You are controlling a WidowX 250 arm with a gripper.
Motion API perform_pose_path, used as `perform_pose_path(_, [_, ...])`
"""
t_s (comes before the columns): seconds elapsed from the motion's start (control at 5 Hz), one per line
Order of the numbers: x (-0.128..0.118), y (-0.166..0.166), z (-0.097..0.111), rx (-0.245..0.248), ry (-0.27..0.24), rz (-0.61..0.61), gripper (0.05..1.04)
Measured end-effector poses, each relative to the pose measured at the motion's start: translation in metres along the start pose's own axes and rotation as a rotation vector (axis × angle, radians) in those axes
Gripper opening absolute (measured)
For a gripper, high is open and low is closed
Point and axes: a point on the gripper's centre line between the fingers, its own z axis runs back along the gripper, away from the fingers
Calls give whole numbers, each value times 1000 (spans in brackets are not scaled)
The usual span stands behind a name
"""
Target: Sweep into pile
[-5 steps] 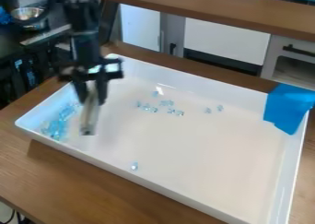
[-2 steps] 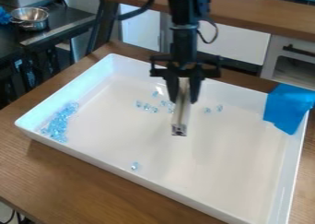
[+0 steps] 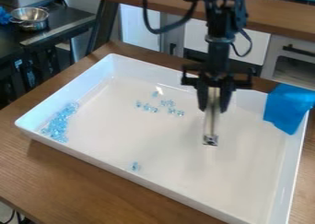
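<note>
Beads [image 3: 58,122], clear and pale blue, lie in a white rectangular tray [image 3: 154,181]. Most of them are heaped in a long, narrow pile at the tray's left end, close to the wall there. A looser group is scattered over the rear part of the floor, left of the pincer [image 3: 212,109], some touching and some apart. Nearer the front wall, well apart from both groups, sits another small bit of the same stuff; whether it is one bead or two, I cannot tell.

The pincer hangs down over the right half of the tray, clamped on a pale, slender bar [image 3: 211,126]. The bar points downward between its fingers, with a squarish end at the bottom. I cannot tell whether that end touches the tray floor.

A blue sheet [image 3: 287,109] drapes over the tray's far right corner. The tray rests on a wooden desk [image 3: 80,181]. Behind it runs a wooden ledge [image 3: 172,4] with pale cabinet fronts below, and a metal bowl [image 3: 29,18] stands on a dark surface at the upper left.
</note>
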Motion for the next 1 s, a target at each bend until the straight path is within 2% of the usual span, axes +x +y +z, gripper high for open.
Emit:
perform_pose_path(0.2, [13, -7, -14, 22, 0, 27, 370])
perform_pose_path(0.4, [17, -14, -25, 43, 6, 21, 370])
perform_pose_path(0.8, [22, -22, -29, 51, 11, 20, 370])
perform_pose_path(1.0, [27, -12, -30, 45, 16, 28, 370])
